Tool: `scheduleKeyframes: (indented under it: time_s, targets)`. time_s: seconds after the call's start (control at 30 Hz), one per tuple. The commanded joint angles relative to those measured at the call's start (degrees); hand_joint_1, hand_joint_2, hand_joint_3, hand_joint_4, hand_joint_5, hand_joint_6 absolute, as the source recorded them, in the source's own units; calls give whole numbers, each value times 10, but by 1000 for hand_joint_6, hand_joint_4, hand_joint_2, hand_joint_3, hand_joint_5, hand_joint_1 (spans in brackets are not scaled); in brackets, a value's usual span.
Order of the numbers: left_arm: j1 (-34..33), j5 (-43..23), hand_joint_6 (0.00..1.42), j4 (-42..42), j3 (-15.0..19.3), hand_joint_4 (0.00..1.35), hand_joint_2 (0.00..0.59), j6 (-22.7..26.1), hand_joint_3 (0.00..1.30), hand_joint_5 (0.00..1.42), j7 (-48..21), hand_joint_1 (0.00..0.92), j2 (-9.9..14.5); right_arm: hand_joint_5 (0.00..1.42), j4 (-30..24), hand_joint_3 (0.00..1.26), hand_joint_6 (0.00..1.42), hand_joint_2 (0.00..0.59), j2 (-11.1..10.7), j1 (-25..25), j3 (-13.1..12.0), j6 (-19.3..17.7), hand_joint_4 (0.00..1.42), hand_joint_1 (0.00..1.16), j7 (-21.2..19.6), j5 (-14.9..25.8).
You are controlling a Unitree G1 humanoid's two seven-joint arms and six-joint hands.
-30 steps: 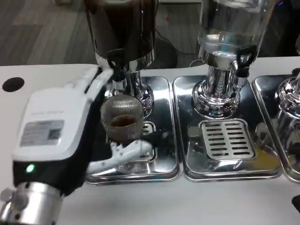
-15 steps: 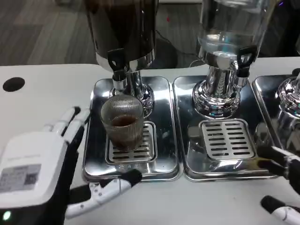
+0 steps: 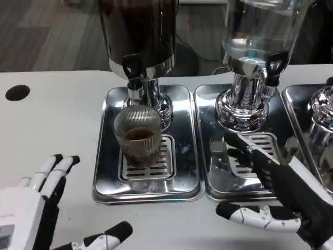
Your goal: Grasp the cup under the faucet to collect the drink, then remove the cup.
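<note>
A ribbed glass cup (image 3: 138,135) with some brown drink in it stands on the drip grate (image 3: 164,159) of the left steel tray, right under the black faucet (image 3: 132,66) of the dark drink dispenser (image 3: 138,28). My left hand (image 3: 39,208) lies open at the bottom left, fingers spread, well apart from the cup. Over the middle tray at the lower right my right hand (image 3: 276,190) is open, with its fingers reaching toward the cup and its thumb low near the table's front.
The left tray (image 3: 106,172) sits beside a middle tray (image 3: 210,172) with a clear dispenser (image 3: 255,57) and its faucet (image 3: 273,62). A third dispenser (image 3: 322,112) stands at the right edge. A dark round hole (image 3: 16,92) marks the table at the far left.
My left hand has drawn back from the cup to the bottom left corner. My right hand has come up from the lower right and reaches over the middle tray. The cup stays put.
</note>
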Motion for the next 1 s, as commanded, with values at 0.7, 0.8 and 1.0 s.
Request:
scheduleKeyframes:
  time_s: [0.7,0.8,1.0]
  targets:
    - [89,-32,561,26,61,81,58,-93,176,192,39,12,-6,49,93,60,13,70,105,-175,96,85,44,723,-99,-130]
    - [96,-31,561,28,62,83,57,-98,176,192,40,16,-10,48,103,59,9,67,113,-186,98,87,43,724,-109,-136]
    - [111,-32,553,34,67,85,57,-108,176,192,47,24,-16,48,129,57,8,65,134,-212,104,94,36,730,-130,-147]
